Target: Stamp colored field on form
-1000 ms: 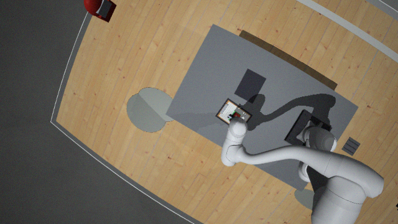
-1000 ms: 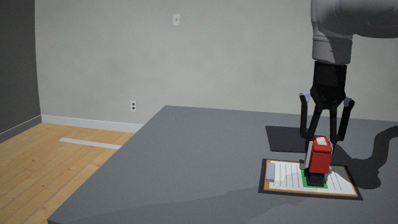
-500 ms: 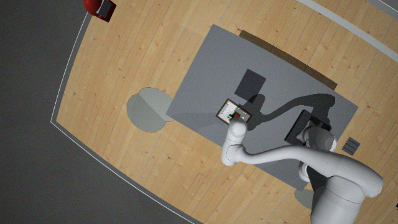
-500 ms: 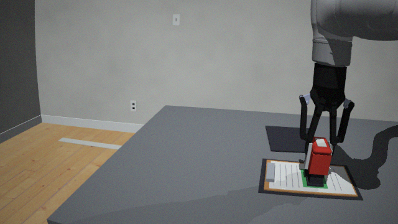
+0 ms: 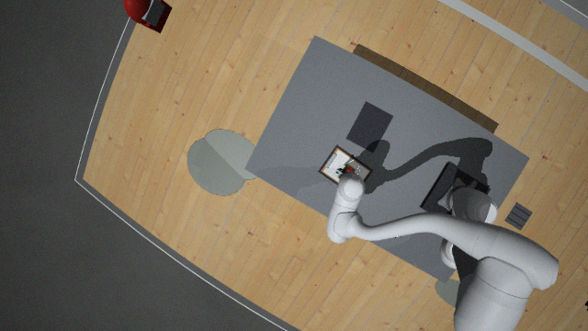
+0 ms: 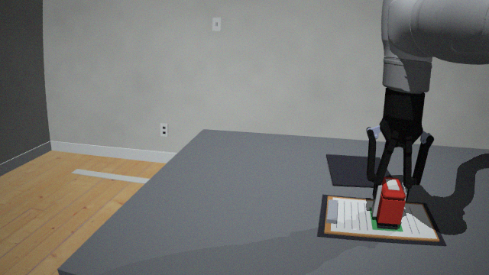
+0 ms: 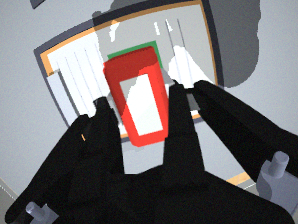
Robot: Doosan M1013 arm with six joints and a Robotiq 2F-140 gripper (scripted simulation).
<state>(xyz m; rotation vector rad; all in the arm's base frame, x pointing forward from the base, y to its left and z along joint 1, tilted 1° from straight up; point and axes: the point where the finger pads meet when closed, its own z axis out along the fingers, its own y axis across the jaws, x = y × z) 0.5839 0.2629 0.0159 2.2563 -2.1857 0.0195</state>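
The red stamp (image 6: 390,205) with a white top label stands upright on the green field (image 6: 386,227) of the form (image 6: 380,221), pressed low so that only the field's edges show around its base. My gripper (image 6: 393,186) comes straight down from above and is shut on the stamp's upper sides. In the wrist view the stamp (image 7: 139,96) sits between my two black fingers, with the green field (image 7: 136,52) showing just beyond it. The overhead view shows the stamp (image 5: 349,170) on the form, partly hidden by my wrist.
The dark mat (image 6: 349,169) lies on the grey table behind the form; it also shows in the overhead view (image 5: 369,123). A dark base plate (image 5: 447,188) holds my arm at the table's right end. The table's near edge runs close in front of the form.
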